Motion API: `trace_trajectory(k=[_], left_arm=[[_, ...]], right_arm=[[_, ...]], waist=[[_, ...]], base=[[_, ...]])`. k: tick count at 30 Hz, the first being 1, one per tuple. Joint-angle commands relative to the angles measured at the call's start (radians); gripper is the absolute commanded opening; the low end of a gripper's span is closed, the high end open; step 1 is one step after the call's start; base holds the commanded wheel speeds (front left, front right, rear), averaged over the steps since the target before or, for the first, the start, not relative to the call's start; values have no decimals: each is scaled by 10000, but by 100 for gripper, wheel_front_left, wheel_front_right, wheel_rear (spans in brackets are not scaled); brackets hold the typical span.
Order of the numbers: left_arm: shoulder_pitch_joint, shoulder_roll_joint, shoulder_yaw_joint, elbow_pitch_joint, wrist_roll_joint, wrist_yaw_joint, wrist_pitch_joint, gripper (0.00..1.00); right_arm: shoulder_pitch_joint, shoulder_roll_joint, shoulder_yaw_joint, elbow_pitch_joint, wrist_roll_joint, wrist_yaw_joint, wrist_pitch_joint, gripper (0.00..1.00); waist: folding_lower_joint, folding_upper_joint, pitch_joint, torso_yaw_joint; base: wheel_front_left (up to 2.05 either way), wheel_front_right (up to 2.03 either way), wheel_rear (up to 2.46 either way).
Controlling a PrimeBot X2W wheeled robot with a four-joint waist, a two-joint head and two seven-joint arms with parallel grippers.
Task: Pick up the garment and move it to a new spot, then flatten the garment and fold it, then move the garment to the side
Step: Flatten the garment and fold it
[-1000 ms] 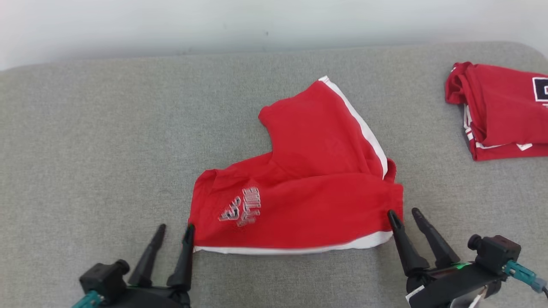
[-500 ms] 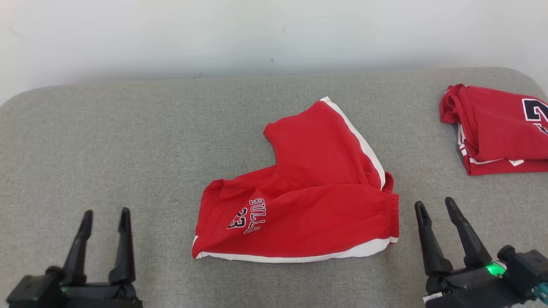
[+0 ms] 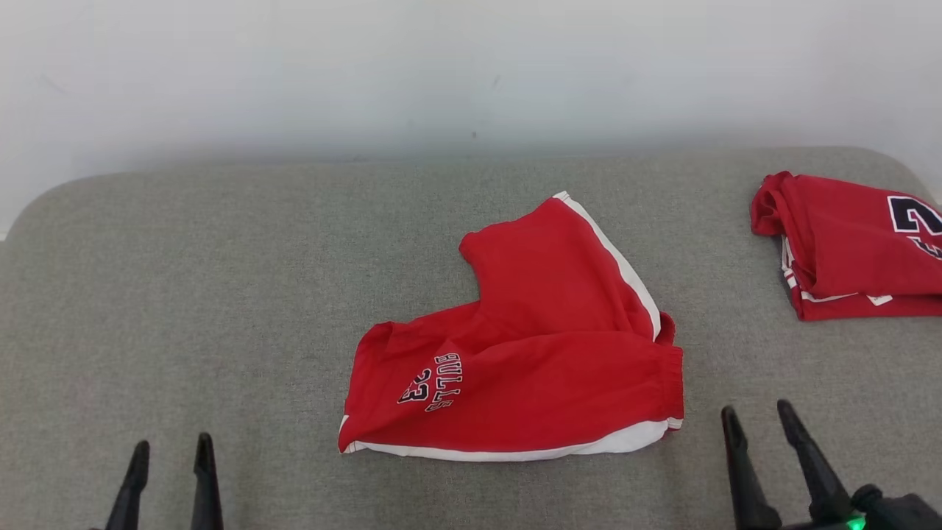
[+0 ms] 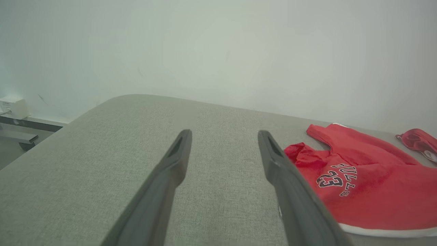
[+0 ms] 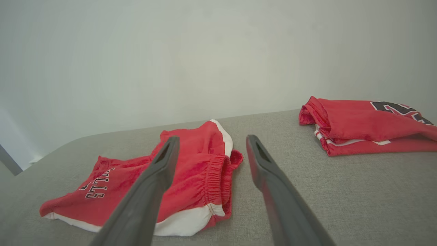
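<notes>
You had the red shorts (image 3: 530, 353) lying part-folded in the middle of the grey surface (image 3: 221, 294). The "BULLS 23" print faced up near their left end and white trim ran along the near edge. Your left gripper (image 3: 171, 442) sat near-left, well apart from the cloth, fingers spread, holding nothing. Your right gripper (image 3: 756, 408) sat near-right, close to the waistband corner but not touching, fingers spread, also empty. A folded red garment (image 3: 846, 243) lay far right.
</notes>
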Motion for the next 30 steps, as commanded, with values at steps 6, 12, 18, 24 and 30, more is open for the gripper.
trace_trajectory(k=[6,12,18,24,30], left_arm=[[193,-38,-170,300,240,12,1,100],[123,83,-168,386,231,12,1,100],[85,144,-302,390,235,12,1,100],[-229,532,-1390,662,62,12,1,100],[-1075,1225,-3064,1363,-200,12,1,100]], right_arm=[[180,151,19,287,-300,3,-43,100],[215,129,104,268,-534,3,-44,100],[180,-60,282,413,-635,3,-45,100],[-273,-673,810,955,-516,3,-43,100],[-1237,-1654,1885,1895,-281,3,-44,100]], waist=[[0,0,-98,39],[0,0,-137,63],[0,0,-93,65],[0,0,196,28],[0,0,692,21]], base=[[0,0,0],[0,0,0],[0,0,0],[0,0,0],[0,0,0]])
